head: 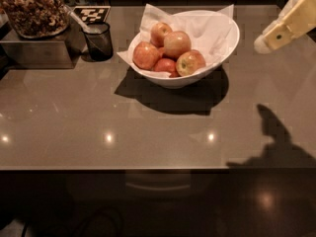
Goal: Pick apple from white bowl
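Note:
The white bowl [224, 43], lined with a white paper napkin, stands at the back middle of the table. It holds several apples. The apple [177, 43], large, round and evenly orange-pink, lies on top in the middle. An apple with a yellow-green patch [190, 63] lies in front of it to the right, and a smaller deep-red one [165, 66] sits low at the front. My gripper [269, 39], pale yellow, hangs in the air at the upper right edge. It is to the right of the bowl, apart from it, and holds nothing that I can see.
A small dark mesh cup [98, 41] with a spoon stands left of the bowl. A metal box [34, 51] with a dish of brown snacks is at the far left, a checkered tag [92, 14] behind. The arm's shadow [276, 142] falls near the table's front edge.

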`<state>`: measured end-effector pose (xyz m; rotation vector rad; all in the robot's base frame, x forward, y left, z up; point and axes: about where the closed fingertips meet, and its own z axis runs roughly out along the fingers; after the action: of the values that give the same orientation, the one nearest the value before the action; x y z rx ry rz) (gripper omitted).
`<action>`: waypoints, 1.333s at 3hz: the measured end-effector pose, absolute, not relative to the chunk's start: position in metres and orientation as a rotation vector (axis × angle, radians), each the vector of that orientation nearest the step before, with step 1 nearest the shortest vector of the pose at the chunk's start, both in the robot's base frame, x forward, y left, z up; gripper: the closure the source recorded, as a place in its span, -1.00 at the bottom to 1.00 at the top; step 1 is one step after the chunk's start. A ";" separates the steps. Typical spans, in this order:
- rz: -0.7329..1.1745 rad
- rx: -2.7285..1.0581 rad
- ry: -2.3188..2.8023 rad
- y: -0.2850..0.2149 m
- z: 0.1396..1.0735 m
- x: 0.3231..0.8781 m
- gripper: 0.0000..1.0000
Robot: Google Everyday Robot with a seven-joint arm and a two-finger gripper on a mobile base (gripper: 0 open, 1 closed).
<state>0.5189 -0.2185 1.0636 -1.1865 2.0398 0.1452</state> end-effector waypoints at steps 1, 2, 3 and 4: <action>0.216 -1.151 2.027 -0.199 1.052 0.538 -1.00; 0.274 -1.164 2.013 -0.172 1.046 0.568 -1.00; 0.318 -1.197 2.018 -0.147 1.030 0.596 -1.00; 0.342 -1.243 2.026 -0.129 1.014 0.618 -1.00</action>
<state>0.6182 -0.1294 1.0139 -1.2428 2.0260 0.3416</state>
